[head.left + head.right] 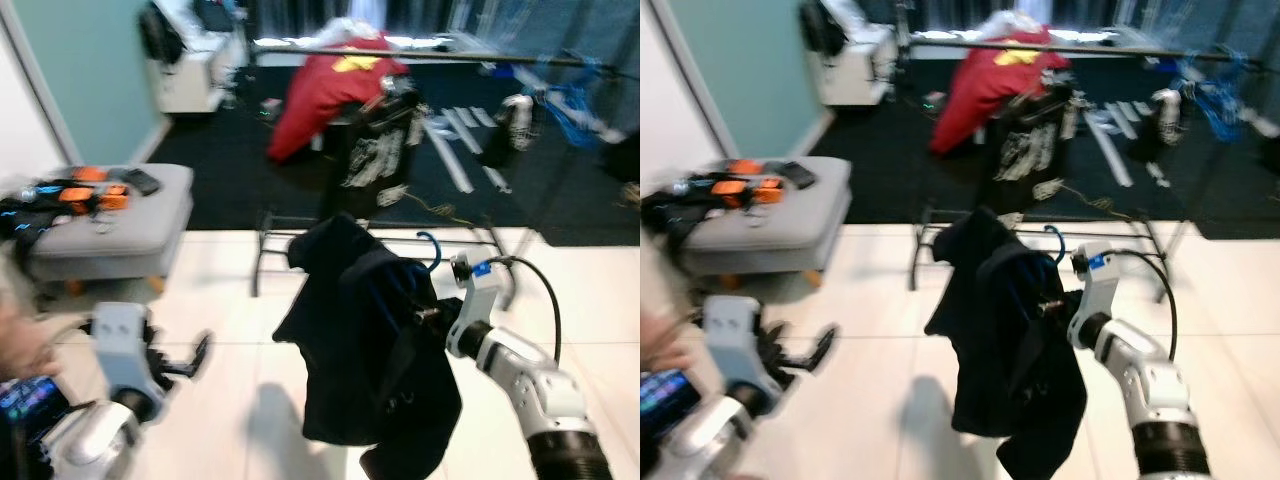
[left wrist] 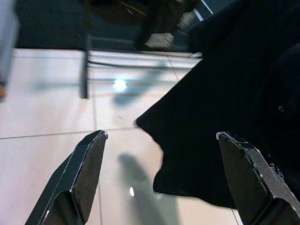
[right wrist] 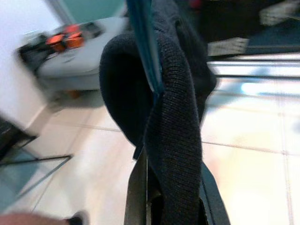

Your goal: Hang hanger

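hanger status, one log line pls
right claw: shut on blue hanger with dark garment | left claw: open, idle | rail: ahead, not reached

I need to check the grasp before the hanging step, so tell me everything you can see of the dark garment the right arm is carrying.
The dark garment is a navy or black knit top, ribbed close up in the right wrist view, draped on a blue hanger whose hook pokes out above it. It hangs in loose folds above the white tiled floor, in front of the clothes rack. The right gripper is shut on it; the left gripper is open, apart.

1 hanger (image 1: 430,245), 1 dark garment (image 1: 370,340), 2 pincers (image 1: 185,362)
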You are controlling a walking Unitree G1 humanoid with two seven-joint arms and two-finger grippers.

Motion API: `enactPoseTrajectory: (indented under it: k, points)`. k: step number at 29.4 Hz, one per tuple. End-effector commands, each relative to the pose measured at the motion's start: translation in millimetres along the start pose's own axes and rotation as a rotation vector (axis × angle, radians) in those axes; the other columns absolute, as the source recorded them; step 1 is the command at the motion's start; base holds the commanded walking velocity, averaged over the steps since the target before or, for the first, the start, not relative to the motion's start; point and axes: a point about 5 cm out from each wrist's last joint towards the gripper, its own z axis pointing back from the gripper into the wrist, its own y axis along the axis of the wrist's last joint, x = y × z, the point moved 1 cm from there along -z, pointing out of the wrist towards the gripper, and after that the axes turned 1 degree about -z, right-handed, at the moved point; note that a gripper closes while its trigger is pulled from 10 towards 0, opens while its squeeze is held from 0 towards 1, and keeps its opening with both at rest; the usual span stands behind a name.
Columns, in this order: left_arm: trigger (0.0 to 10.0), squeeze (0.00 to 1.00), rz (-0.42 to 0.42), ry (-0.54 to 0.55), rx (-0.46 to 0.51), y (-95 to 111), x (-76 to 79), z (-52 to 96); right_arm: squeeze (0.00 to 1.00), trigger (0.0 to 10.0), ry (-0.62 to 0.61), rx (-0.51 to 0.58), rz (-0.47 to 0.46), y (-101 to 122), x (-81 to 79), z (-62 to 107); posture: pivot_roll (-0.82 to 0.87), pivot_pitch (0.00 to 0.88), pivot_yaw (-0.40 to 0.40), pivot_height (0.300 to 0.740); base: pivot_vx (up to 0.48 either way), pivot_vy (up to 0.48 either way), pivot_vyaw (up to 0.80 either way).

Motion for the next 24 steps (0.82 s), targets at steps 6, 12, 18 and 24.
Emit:
enactPoseTrajectory:
  k: [6,12,18,24]
  points:
    - [10.0,0.00,-0.021,0.066,0.083,19,-4.3,-5.7,0.00,10.0,-0.032,0.068,0.050,7,-10.4,-10.2,-0.08,0.082,-0.002,0.740,0.297,0.000,-0.26]
    - [10.0,0.00,-0.027,0.080,0.111,28,-1.8,-17.4,0.00,10.0,-0.009,0.083,0.038,6,-16.4,-14.9,-0.09,0.072,-0.007,0.740,0.480,0.000,0.00]
    - [10.0,0.00,-0.030,0.049,0.102,25,8.3,-23.0,0.00,10.0,-0.012,0.099,0.048,7,-16.5,-14.9,-0.09,0.067,-0.005,0.740,0.480,0.000,0.00]
    - [10.0,0.00,0.038,0.020,0.096,22,8.8,-27.2,0.00,10.0,0.042,0.117,0.043,6,-20.6,-14.5,-0.09,0.064,-0.005,0.740,0.480,0.000,0.11]
